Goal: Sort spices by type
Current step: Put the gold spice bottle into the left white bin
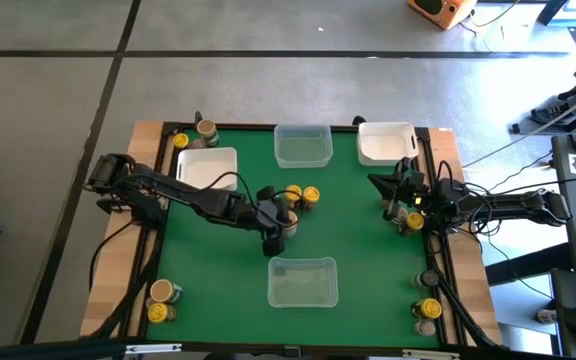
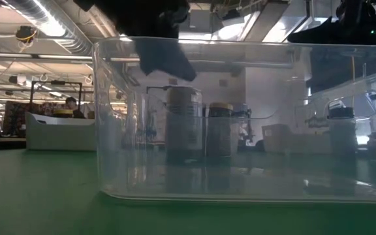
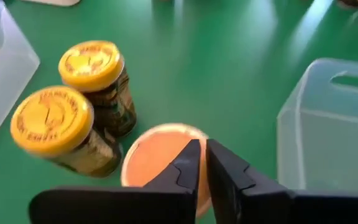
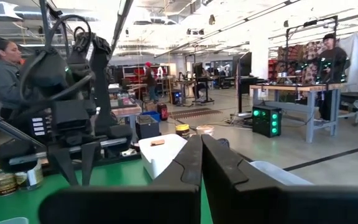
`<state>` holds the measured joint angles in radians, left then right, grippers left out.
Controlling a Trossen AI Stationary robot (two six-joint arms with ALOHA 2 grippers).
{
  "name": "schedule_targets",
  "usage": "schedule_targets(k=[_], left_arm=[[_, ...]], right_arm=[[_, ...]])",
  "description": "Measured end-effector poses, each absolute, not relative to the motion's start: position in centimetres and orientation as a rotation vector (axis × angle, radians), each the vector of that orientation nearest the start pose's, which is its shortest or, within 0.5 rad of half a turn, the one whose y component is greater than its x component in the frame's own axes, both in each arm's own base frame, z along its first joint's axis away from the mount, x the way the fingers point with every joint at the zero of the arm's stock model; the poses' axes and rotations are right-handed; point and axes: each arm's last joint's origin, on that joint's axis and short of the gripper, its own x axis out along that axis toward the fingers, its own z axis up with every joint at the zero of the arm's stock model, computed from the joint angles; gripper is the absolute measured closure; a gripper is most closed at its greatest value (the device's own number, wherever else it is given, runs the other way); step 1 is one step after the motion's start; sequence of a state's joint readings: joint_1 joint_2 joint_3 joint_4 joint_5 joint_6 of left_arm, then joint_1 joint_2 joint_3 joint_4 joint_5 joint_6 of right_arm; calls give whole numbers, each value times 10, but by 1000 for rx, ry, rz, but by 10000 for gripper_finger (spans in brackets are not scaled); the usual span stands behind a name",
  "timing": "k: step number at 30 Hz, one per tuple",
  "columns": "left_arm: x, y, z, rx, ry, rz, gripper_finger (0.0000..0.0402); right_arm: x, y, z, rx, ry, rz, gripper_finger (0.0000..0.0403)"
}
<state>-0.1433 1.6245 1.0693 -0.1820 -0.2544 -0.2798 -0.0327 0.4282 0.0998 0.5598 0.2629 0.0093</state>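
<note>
Left gripper over orange-lidded jar, frame centre.
Its fingers stood nearly closed above the lid, grasping nothing; two yellow-lidded jars stood just beside. Right gripper was clenched, empty.

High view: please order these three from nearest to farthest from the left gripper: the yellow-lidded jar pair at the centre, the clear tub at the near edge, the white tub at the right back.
From the left gripper:
1. Yellow-lidded jar pair, just beside it at the table's centre.
2. Clear tub, toward the near edge.
3. White tub, at the right back corner.
</note>
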Motion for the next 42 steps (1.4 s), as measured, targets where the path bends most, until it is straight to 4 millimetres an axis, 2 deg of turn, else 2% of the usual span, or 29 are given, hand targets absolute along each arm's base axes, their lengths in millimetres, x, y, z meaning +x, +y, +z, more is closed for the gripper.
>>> schedule_targets(k=[8,14,18,27,42], left_arm=[[353,-45,253,66,650,111,254],[352,-44,252,81,664,109,157],[351,-41,248,75,711,126,118],[349,-35,239,-9,782,167,105],[354,-30,222,-15,842,186,105]], right_arm=[[124,-11,213,46,-234,-279,393],[124,-11,212,45,-227,-279,393],[124,-11,212,45,-226,-279,393],[124,-11,212,45,-225,-279,393],[124,-11,211,44,-217,-281,393]])
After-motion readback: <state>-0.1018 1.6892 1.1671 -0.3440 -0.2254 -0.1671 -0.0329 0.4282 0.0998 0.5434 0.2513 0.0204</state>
